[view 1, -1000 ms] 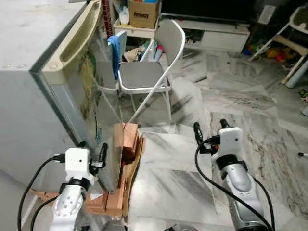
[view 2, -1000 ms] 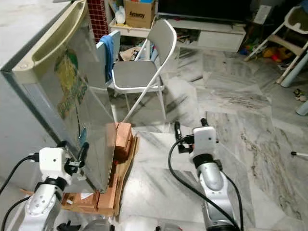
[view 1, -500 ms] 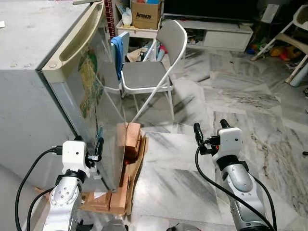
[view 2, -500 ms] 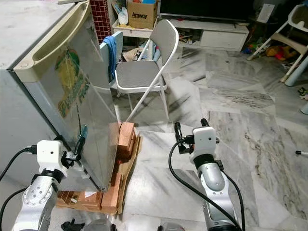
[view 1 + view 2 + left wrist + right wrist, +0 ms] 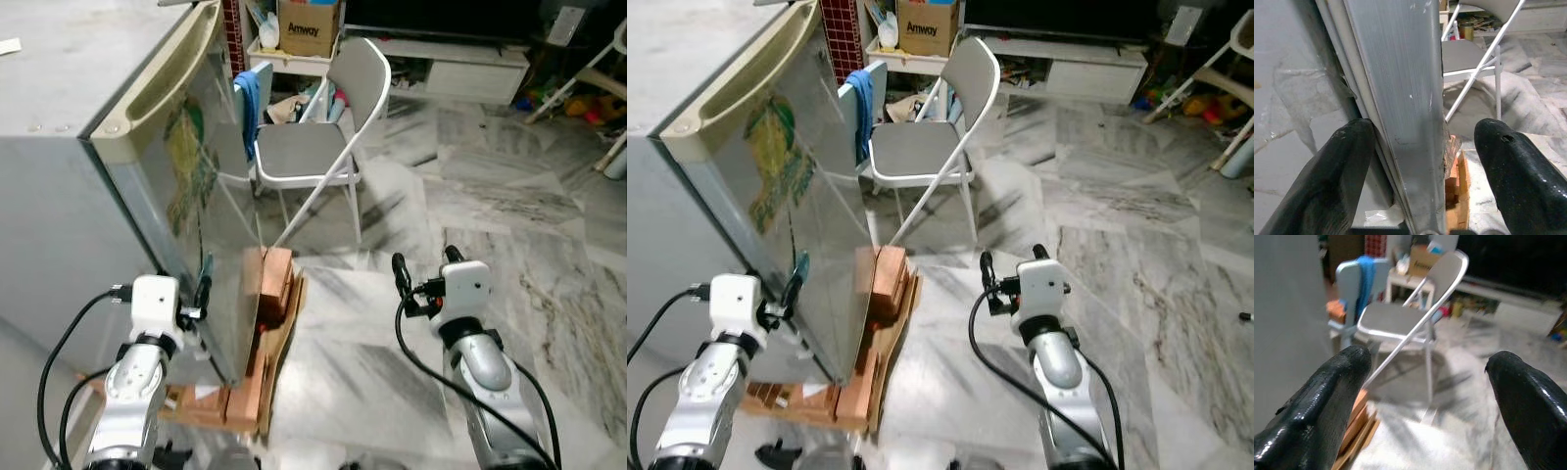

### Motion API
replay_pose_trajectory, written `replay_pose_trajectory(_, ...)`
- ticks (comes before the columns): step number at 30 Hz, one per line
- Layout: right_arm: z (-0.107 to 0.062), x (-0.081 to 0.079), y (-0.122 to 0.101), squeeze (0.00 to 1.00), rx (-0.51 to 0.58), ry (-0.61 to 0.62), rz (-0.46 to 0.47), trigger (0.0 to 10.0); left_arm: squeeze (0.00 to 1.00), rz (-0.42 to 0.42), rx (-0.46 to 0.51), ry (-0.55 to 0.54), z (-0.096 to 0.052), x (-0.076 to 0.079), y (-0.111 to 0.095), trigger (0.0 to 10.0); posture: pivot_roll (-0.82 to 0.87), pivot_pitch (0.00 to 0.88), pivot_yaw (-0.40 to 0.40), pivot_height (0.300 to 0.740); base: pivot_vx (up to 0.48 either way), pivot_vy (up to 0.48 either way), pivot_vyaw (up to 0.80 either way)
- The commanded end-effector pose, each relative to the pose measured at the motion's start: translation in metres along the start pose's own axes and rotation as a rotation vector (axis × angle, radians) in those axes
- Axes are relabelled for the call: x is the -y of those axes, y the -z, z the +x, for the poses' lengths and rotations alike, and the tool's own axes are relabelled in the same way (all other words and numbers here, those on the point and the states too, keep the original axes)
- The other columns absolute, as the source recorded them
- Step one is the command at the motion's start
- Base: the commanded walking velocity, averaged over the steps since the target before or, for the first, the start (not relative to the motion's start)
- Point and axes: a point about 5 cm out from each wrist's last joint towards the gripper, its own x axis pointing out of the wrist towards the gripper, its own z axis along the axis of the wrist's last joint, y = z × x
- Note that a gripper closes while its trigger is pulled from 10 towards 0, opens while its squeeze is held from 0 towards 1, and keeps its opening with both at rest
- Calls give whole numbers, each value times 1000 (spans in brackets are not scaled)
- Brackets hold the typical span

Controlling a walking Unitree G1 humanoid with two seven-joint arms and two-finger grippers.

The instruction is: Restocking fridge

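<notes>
A small grey fridge (image 5: 59,108) stands at my left, its silver door (image 5: 191,186) carrying a green and yellow sticker and a cream handle along the top. My left gripper (image 5: 1425,132) is open low on the door, straddling the door edge (image 5: 1400,98). One finger (image 5: 1347,147) sits at the seam by the fridge body and the other finger (image 5: 1503,147) on the outer side. The right gripper (image 5: 424,262) is open over the marble floor, to the right of the fridge, with nothing between its fingers.
The fridge rests on stacked wooden blocks and cardboard (image 5: 266,304). A grey folding chair (image 5: 313,147) stands just beyond the door, with a blue cloth (image 5: 247,98) on a chair behind it. A cardboard box (image 5: 312,24) and a low TV stand (image 5: 470,69) lie further back.
The whole view has shifted with the camera. My left gripper has crept a little along the door's lower edge and closer to it. The right arm holds about the same pose.
</notes>
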Motion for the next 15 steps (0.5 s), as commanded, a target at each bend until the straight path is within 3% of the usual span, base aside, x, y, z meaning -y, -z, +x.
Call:
replay_pose_trajectory(1,-3,-7,20,0,-136,-59,1,10000,0,54,93,119,19,18,-27,10000,78,2,-15,740,0,0,0)
replay_pose_trajectory(2,-3,-8,23,0,-158,-66,-2,10000,0,77,144,265,30,46,-43,10000,79,2,-14,740,0,0,0)
replay_pose_trajectory(3,-3,-8,23,0,-158,-66,-2,10000,0,77,144,265,30,46,-43,10000,79,2,-14,740,0,0,0)
replay_pose_trajectory(4,-3,-7,22,0,-140,-59,0,10000,0,93,190,403,35,75,-57,10000,81,0,-17,740,0,0,0)
replay_pose_trajectory(5,-3,-7,22,0,-140,-59,0,10000,0,93,190,403,35,75,-57,10000,81,0,-17,740,0,0,0)
replay_pose_trajectory(6,-2,-6,18,0,-104,-51,4,10000,0,99,241,612,28,117,-72,10000,74,0,-14,740,0,0,0)
replay_pose_trajectory(7,-2,-6,18,0,-104,-51,4,10000,0,99,241,612,28,117,-72,10000,74,0,-14,740,0,0,0)
replay_pose_trajectory(8,-4,-5,17,0,-92,-41,10,10000,0,74,285,881,8,169,-84,10000,47,0,1,740,0,0,0)
replay_pose_trajectory(10,-9,-3,26,0,-168,-43,3,10000,0,51,271,855,15,167,-82,10000,41,0,3,740,0,0,0)
replay_pose_trajectory(12,-17,-2,40,0,-268,-62,3,10000,0,65,263,751,28,147,-80,10000,41,0,6,740,0,0,0)
replay_pose_trajectory(15,-25,1,51,0,-349,-86,5,10000,0,9,244,644,37,119,-79,10000,43,0,8,740,0,0,0)
